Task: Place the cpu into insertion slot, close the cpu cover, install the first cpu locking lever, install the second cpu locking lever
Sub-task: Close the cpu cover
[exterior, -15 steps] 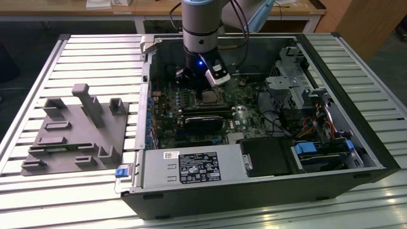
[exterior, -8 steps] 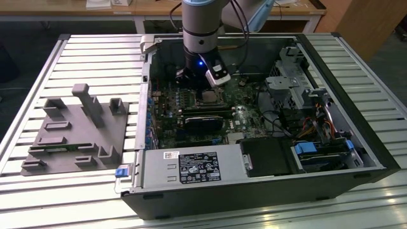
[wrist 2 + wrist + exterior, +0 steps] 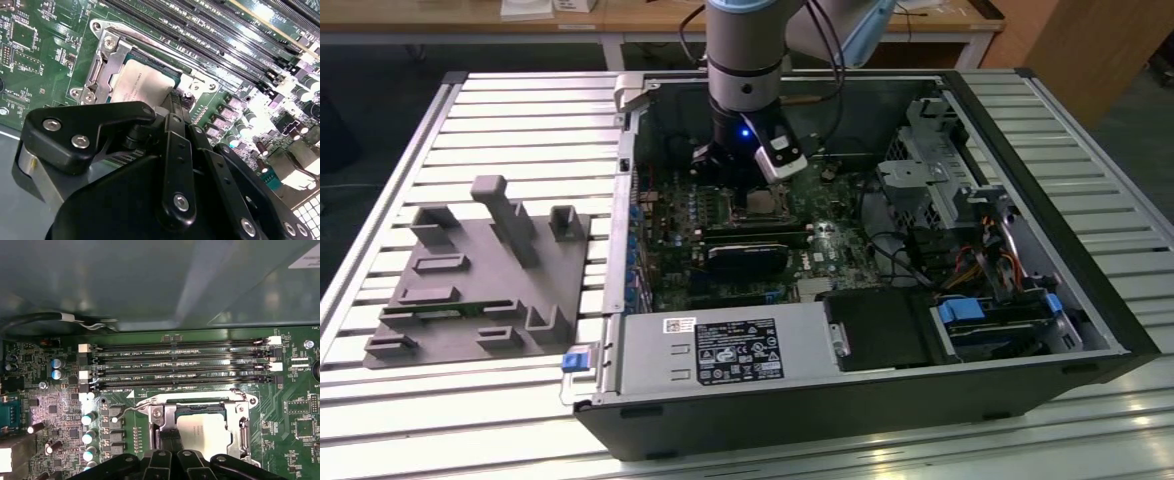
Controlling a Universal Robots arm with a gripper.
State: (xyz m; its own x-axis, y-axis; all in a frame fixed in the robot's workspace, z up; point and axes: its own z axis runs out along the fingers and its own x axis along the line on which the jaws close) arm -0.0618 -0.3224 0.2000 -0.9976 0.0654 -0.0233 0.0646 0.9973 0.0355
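Black linkage gripper (image 3: 744,190) hangs from the arm straight down into the open case. Its fingers are pressed together with nothing pinched between them, and the tips are down at one edge of the socket.

At the exterior view's left, a grey moulded plastic fixture (image 3: 480,270) with upright posts lies on the slatted aluminium table (image 3: 400,130), well apart from the arm. Beside it lies the black metal computer case (image 3: 854,410), side panel off, with a silver box-shaped power supply (image 3: 720,350) in its near corner. The green motherboard (image 3: 674,215) covers the case floor, and a black rectangular card (image 3: 754,255) sits just in front of the gripper.

The cpu (image 3: 205,432), a flat square chip with a silvery-tan metal top, sits in the insertion slot (image 3: 250,401), a square silver-rimmed socket. The cpu cover (image 3: 172,417), a thin silver frame plate, lies down around the chip. In the second wrist view the gripper (image 3: 174,102) meets the cpu (image 3: 142,85) at its corner, by the cover (image 3: 100,75). Long black memory slots (image 3: 180,365) run beside the socket. A thin wire lever (image 3: 125,412) angles off one corner; I cannot tell whether it is hooked.

At the exterior view's right stand a grey metal drive cage (image 3: 921,170) and a blue-tabbed drive bay (image 3: 974,315).
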